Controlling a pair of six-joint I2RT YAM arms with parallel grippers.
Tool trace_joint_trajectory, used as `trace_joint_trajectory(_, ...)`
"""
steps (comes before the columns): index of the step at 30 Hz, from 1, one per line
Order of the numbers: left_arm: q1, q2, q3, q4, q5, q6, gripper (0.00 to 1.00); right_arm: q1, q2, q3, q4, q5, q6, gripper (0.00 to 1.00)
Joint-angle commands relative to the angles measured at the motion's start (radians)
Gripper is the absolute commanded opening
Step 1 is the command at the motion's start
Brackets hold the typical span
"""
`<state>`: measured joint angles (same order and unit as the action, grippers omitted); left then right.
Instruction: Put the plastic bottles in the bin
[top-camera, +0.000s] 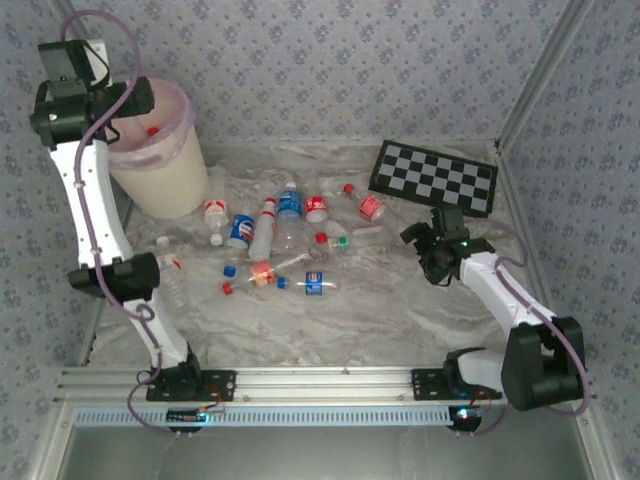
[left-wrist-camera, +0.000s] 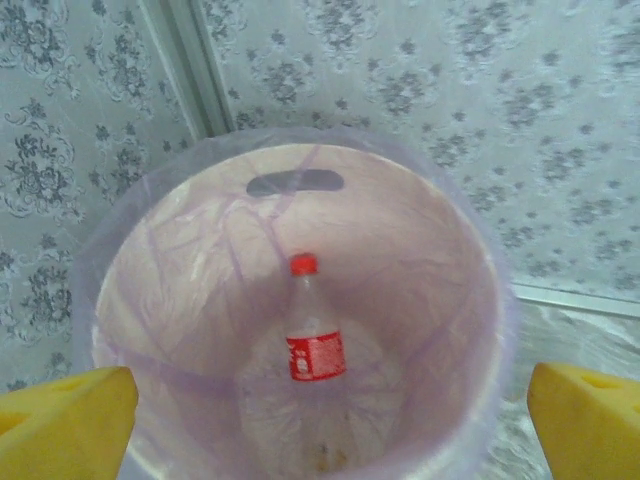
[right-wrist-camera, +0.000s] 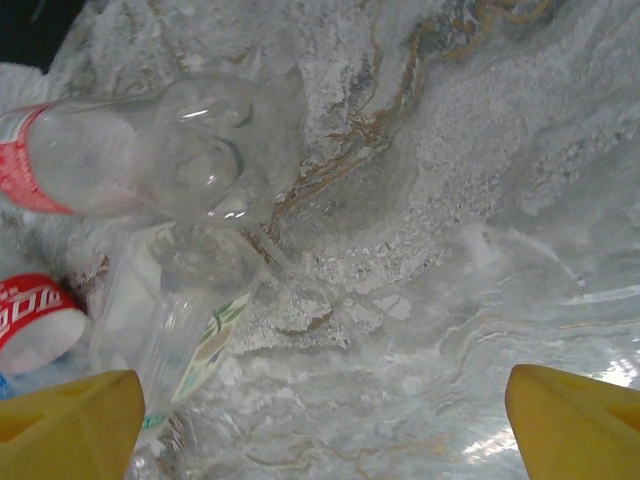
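The cream bin (top-camera: 170, 185), lined with a pale bag, stands at the far left. My left gripper (top-camera: 135, 100) hangs open over its mouth. In the left wrist view a red-capped, red-labelled bottle (left-wrist-camera: 315, 345) lies inside the bin (left-wrist-camera: 440, 250), below the open left gripper (left-wrist-camera: 325, 430). Several plastic bottles (top-camera: 290, 215) lie scattered on the table's middle. My right gripper (top-camera: 425, 245) is open just right of them, low over the table. In the right wrist view a clear red-labelled bottle (right-wrist-camera: 150, 150) and a green-labelled one (right-wrist-camera: 180, 320) lie beside the left finger of the empty right gripper (right-wrist-camera: 325, 425).
A black-and-white checkerboard (top-camera: 435, 178) leans at the back right, just behind the right gripper. Caps sit on the bottles. Patterned walls close in the table at the back and both sides. Bare marbled tabletop (top-camera: 400, 310) lies near the front.
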<state>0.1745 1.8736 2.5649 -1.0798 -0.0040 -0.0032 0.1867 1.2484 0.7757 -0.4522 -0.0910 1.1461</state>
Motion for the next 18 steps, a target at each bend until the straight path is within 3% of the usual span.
trace_joint_trajectory(1,-0.050,-0.187,-0.225,0.118,0.148,-0.073,1.00,0.021,0.056,0.041,0.023,0.046,0.150,0.93)
trace_joint_trajectory(4,-0.194,-0.372,-0.561,0.315,0.182,-0.078,1.00,0.026,0.108,0.066,0.061,0.047,0.194,0.92)
trace_joint_trajectory(11,-0.525,-0.577,-1.003,0.454,0.076,-0.137,1.00,0.025,0.160,0.146,0.050,0.076,0.160,0.92)
trace_joint_trajectory(13,-0.585,-0.620,-1.123,0.490,0.055,-0.190,1.00,0.035,0.153,0.218,-0.025,0.154,-0.024,0.93)
trace_joint_trajectory(16,-0.626,-0.657,-1.261,0.522,0.049,-0.281,0.99,0.086,0.148,0.325,-0.135,0.283,-0.423,1.00)
trace_joint_trajectory(18,-0.646,-0.672,-1.339,0.539,0.044,-0.320,0.99,0.095,0.146,0.347,-0.164,0.267,-0.614,1.00)
